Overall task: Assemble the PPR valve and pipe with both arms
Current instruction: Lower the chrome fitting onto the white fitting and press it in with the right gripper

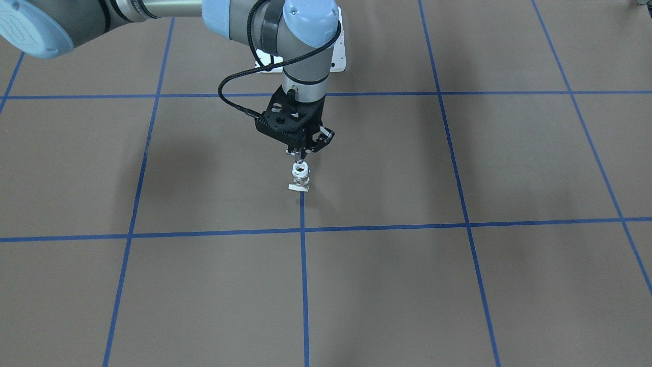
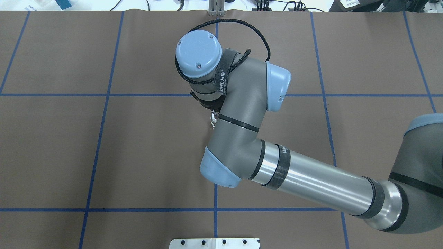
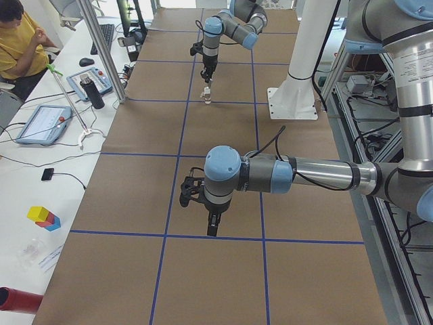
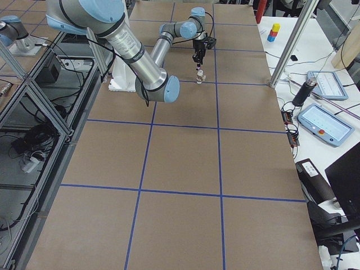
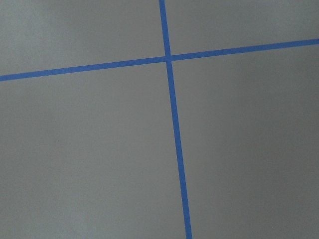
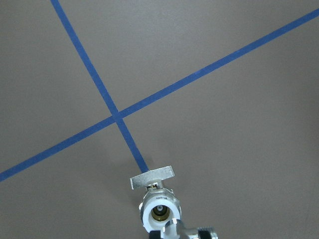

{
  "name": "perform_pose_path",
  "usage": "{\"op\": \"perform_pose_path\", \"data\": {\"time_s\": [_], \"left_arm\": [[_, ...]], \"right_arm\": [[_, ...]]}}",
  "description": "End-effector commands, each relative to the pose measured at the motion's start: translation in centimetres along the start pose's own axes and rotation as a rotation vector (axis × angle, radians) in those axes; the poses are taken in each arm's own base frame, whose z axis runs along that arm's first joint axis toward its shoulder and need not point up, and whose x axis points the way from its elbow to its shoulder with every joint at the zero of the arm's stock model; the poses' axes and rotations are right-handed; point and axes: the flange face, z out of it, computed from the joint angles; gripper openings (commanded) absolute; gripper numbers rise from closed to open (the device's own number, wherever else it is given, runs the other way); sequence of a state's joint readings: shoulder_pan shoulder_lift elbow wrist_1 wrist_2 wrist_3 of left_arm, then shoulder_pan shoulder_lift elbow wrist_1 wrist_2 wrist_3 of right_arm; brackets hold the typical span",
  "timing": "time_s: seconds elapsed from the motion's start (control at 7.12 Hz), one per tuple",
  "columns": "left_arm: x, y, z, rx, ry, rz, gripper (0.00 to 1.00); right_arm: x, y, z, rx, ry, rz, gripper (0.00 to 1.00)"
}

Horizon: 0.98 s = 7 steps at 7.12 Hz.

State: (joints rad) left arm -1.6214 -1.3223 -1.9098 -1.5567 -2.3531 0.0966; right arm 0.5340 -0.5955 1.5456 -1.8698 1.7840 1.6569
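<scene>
Right end effector (image 1: 301, 152): fingers drawn together directly over the top of the valve (image 1: 300, 176); contact unclear. Valve: white, upright on a blue tape line (image 1: 302, 214), well apart from every edge of the worktop (image 1: 458, 285). Left end effector (image 3: 212, 227): hangs over the worktop; finger state cannot be told.

A robotics lab: robot arms (image 3: 318, 175) over a brown table (image 4: 180, 225) gridded with blue tape (image 4: 219, 163), an aluminium post (image 4: 292, 44) and teach pendant (image 4: 328, 125) at the frame's right.
</scene>
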Motion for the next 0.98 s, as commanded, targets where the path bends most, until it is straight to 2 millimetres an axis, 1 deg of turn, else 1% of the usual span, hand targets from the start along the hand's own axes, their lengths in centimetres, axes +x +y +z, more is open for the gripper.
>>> {"op": "perform_pose_path", "data": {"time_s": [0.0, 0.28, 0.84], "left_arm": [[0.00, 0.00, 0.00, 0.000, 0.000, 0.000, 1.00], [0.03, -0.08, -0.04, 0.001, 0.000, 0.001, 1.00], [0.15, -0.18, 0.01, 0.000, 0.000, 0.005, 1.00]], "right_arm": [[-0.18, -0.20, 0.33, 0.016, 0.005, 0.003, 0.00], [-0.19, -0.44, 0.44, 0.037, 0.002, -0.002, 0.00], [-0.43, -0.24, 0.17, 0.035, -0.012, -0.010, 0.00]]}}
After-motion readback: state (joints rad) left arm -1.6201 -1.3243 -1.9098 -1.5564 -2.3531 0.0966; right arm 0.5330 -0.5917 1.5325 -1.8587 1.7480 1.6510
